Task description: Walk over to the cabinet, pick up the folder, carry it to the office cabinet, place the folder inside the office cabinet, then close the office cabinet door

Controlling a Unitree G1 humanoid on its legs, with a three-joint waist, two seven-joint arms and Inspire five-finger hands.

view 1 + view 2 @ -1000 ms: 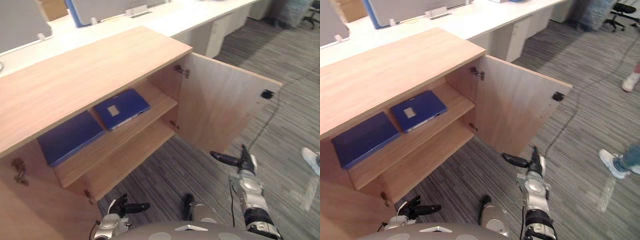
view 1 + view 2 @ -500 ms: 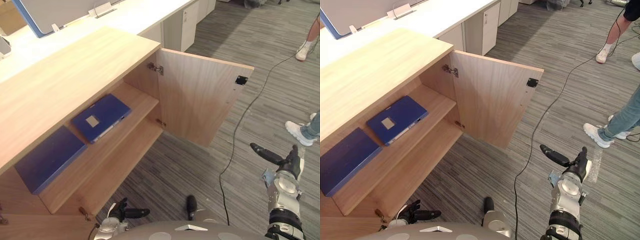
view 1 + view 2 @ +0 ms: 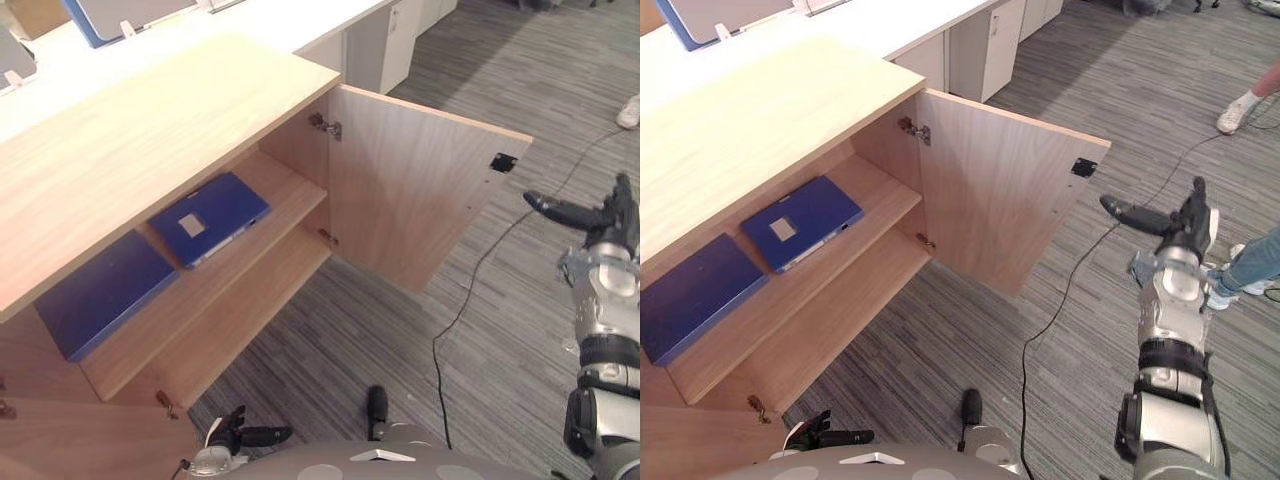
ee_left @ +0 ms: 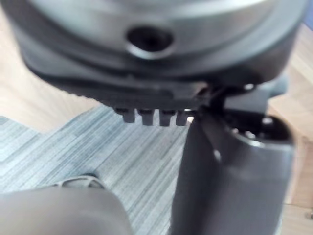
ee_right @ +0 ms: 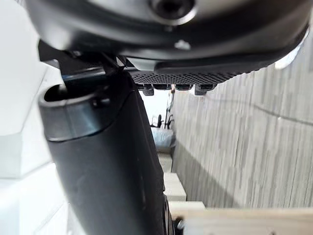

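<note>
The labelled folder [image 3: 208,218] is seen lying flat on the upper shelf of the cabinet [image 3: 150,130], left of centre, beside a second folder [image 3: 100,290]. The door [image 3: 420,190] stands wide open. At mid-right the right hand [image 3: 1183,228] is held with fingers straight and thumb spread. At the bottom edge the left hand [image 3: 238,437] is relaxed. Nothing is gripped by either. A person's leg [image 3: 1258,258] is caught at the right eye view's right edge.

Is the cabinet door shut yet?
No, the cabinet door stands swung wide open, with the shelf exposed.
</note>
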